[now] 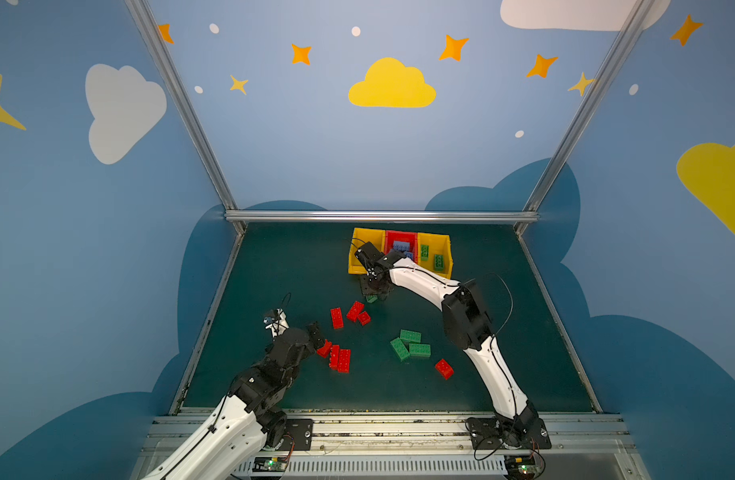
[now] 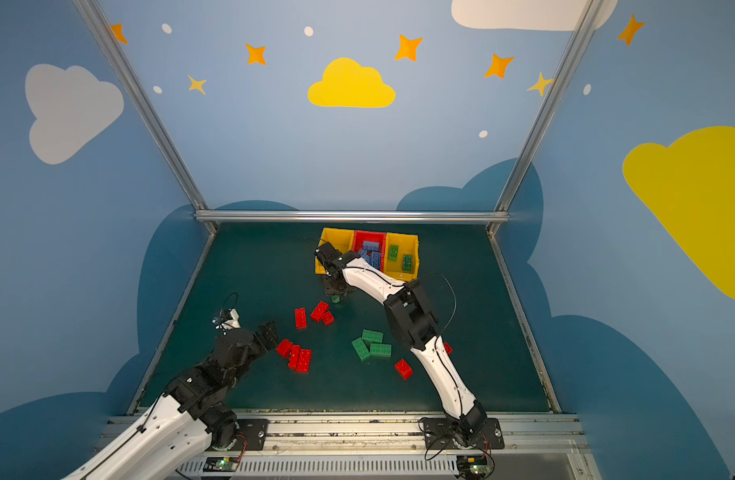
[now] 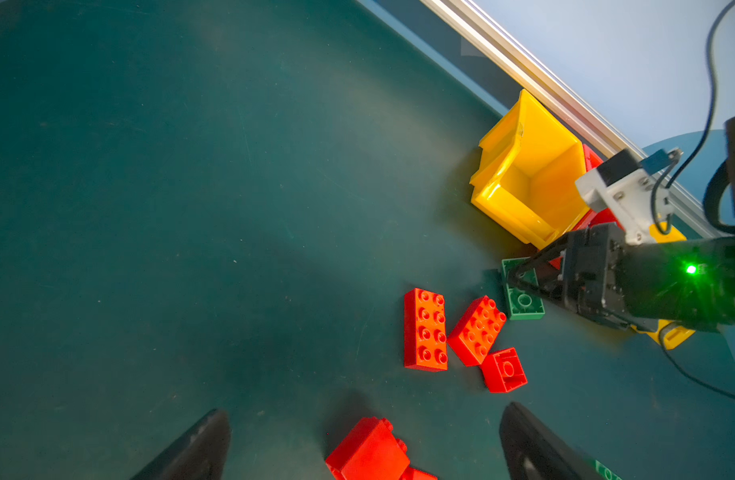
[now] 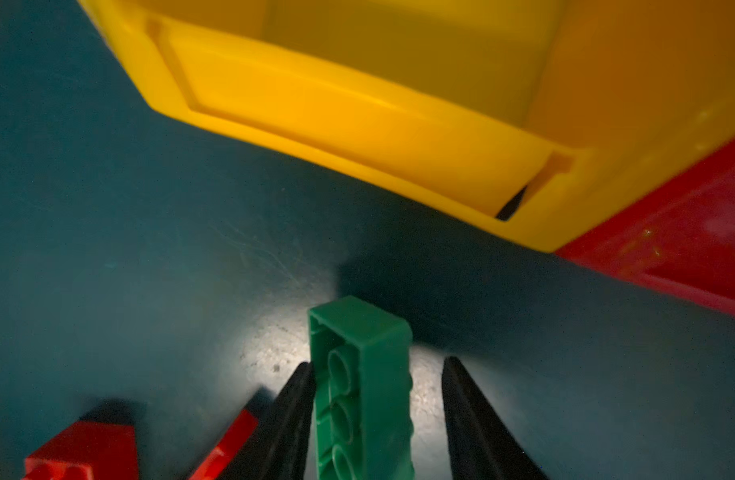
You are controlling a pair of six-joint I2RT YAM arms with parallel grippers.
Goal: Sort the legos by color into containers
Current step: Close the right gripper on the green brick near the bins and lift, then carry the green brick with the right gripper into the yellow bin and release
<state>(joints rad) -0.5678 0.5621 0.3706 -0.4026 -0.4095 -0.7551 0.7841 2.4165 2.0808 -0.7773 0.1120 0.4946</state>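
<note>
Status: your right pincer (image 4: pixel 378 362) is down at the bench (image 1: pixel 274 270), just in front of the left-end yellow bin (image 1: pixel 365 233), straddling a green brick (image 4: pixel 363 399). The brick lies on its side on the bench, hollow underside showing, near that bin's front wall but not touching it. In the right wrist view one finger (image 4: pixel 293 415) touches the hollow face and the other stands off the studded face with a gap, so the jaws are apart and there's no grip.

Your left pincer (image 3: pixel 365 412) is spread wide, low over the red cluster (image 1: pixel 340 359) at near left. A red brick (image 3: pixel 367 451) sits between its fingers. I can't tell if either finger touches it.

Bins sit in a row near the far edge:
- The red bin (image 1: pixel 401 235) in the middle holds the blue bricks (image 2: pixel 372 254).
- The right-end yellow bin (image 1: pixel 434 237) holds a green pair (image 1: pixel 424 252).

Loose on the bench:
- A red trio (image 1: pixel 354 311) sits mid-bench.
- A green trio (image 1: pixel 410 345) is bunched beside your right arm.
- A lone red brick (image 1: pixel 443 368) lies nearer the front on the right.
</note>
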